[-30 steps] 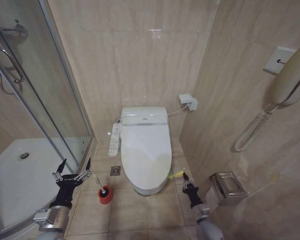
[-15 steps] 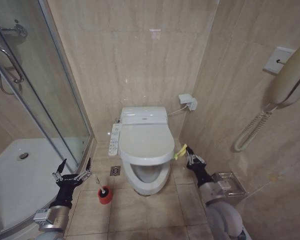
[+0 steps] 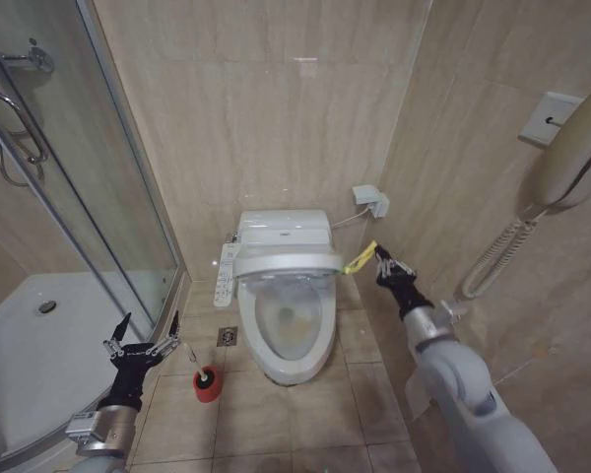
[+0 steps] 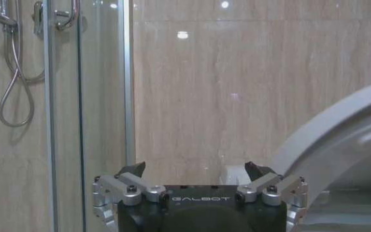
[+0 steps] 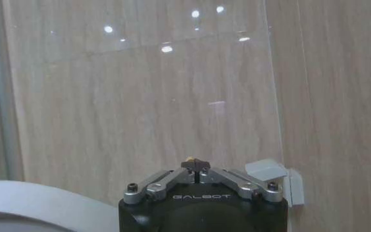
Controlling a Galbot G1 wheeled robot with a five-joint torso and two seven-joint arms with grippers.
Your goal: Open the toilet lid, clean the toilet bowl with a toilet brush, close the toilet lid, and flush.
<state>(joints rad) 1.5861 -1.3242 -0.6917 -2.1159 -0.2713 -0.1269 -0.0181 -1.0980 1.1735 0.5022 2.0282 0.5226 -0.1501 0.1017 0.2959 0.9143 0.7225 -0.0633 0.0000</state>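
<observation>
The toilet lid [image 3: 288, 263] is lifted and tilted up toward the tank, seen nearly edge-on. My right gripper [image 3: 382, 258] is shut on the green-and-yellow band [image 3: 360, 261] tied at the lid's right edge. Below the lid the toilet bowl [image 3: 294, 327] lies exposed, with a brownish stain inside. The toilet brush [image 3: 193, 357] stands in its red holder [image 3: 207, 383] on the floor left of the toilet. My left gripper [image 3: 143, 340] hangs open near the holder, holding nothing. The left wrist view shows the left gripper [image 4: 195, 169] open and the raised lid [image 4: 340, 140]. In the right wrist view the right gripper [image 5: 195, 164] is pinched shut.
A glass shower door [image 3: 98, 197] and a white shower tray [image 3: 39, 345] stand close on the left. A control panel [image 3: 226, 274] hangs on the toilet's left side, with a floor drain [image 3: 227, 336] beneath. A wall phone [image 3: 571, 148] and a socket box [image 3: 372, 201] are on the right wall.
My right gripper has risen and moved back with the band, pulling the lid up from flat on the toilet to raised, so the bowl shows. The left arm has not moved.
</observation>
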